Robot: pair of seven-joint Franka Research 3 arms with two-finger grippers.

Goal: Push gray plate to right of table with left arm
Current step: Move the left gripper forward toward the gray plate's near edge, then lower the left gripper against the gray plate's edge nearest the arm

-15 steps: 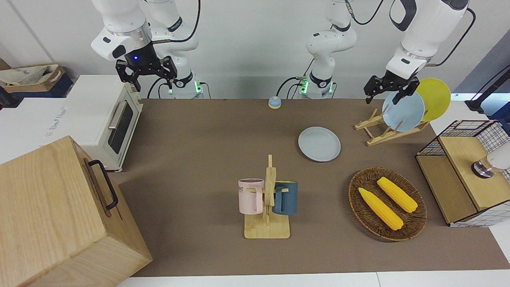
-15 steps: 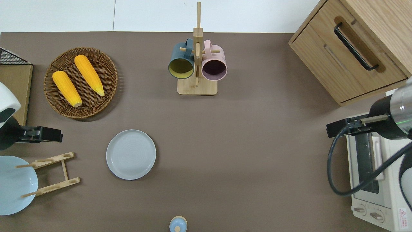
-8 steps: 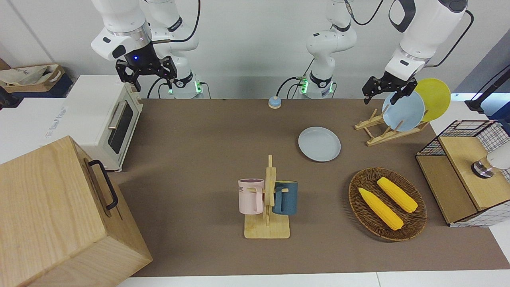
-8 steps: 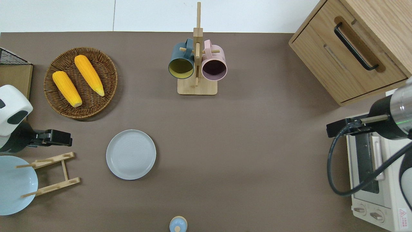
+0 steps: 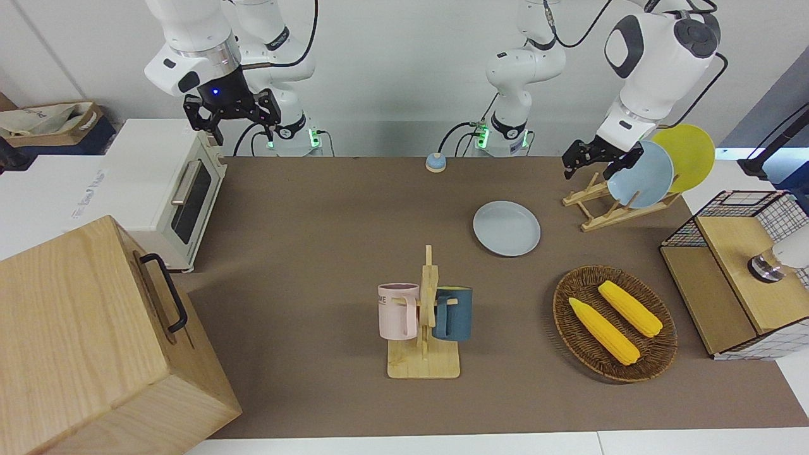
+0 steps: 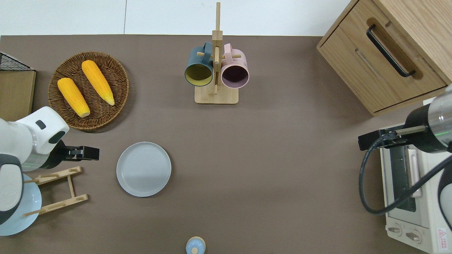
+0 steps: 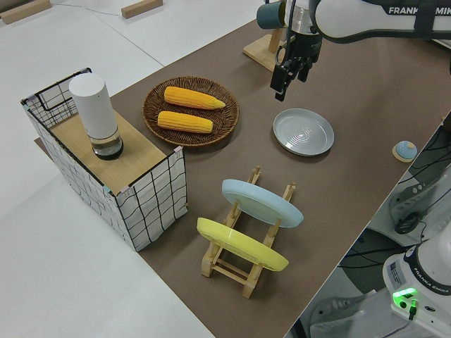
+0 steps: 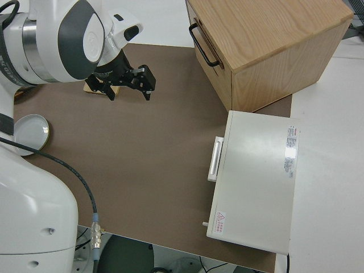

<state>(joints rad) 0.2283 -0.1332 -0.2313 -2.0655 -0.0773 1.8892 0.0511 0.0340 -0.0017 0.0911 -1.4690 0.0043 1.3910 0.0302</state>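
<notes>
Swinging in from the table's end, the left gripper (image 6: 92, 153) now hangs over bare table (image 6: 268, 148) between the wooden plate rack (image 6: 58, 190) and the gray plate (image 6: 143, 169) — near it, not touching; jaws apart, holding nothing; plate unmoved, flat; right arm parked.

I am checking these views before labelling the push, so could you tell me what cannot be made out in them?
- Left gripper: in the overhead view it shows edge-on, so open or shut cannot be told.
- Its height above the table: no view settles it.
- Sky-blue plate: overhead, partly covered by the left arm and cut by the picture's edge.
- Gray plate: in the right side view, partly hidden by the right arm.
- Yellow plate: in the front view, overlapped by the sky-blue plate.
</notes>
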